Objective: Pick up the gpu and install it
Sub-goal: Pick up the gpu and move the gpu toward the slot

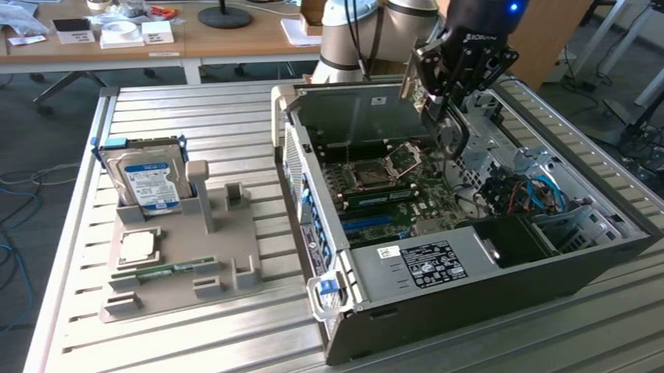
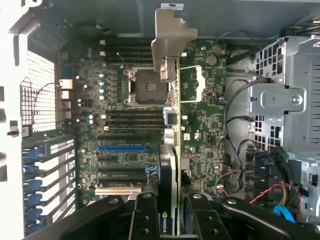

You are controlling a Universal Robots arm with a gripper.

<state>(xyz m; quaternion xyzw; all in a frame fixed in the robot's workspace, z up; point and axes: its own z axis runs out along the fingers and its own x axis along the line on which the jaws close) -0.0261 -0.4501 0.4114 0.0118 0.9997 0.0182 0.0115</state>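
The gpu [image 2: 170, 167] is up in the air over the open computer case [image 1: 467, 311], pinched between the two fingers of the gripper [image 2: 171, 216], which are closed onto its flat faces near one end. Its pale metal bracket [image 2: 167, 45] is at the end farthest from the fingers. In the wrist view the card is edge-on, so I can make out little more than a dark strip hanging over the motherboard [image 2: 215, 125], its line passing just beside the empty CPU socket [image 2: 146, 86]. The blue expansion slot [image 2: 122, 148] lies off to one side and runs across the card's line, not along it. To my eye the card is clear of the board and not seated in anything, though how high it hangs I cannot tell. Doing this step well looks to be mostly a matter of squaring up: the connector edge parallel to the slot, the bracket towards the case's rear openings, and a straight, gentle approach so nothing catches the loose cables [image 2: 235, 125] or the drive cage [image 2: 287, 95]. The arm reaches in from the far side of the slatted table [image 1: 186, 109], wrist pointing down, gripper above the case's far wall. The hard drive [image 1: 151, 180] and the green memory stick [image 1: 166, 270] sit in their holder, well apart from all this.
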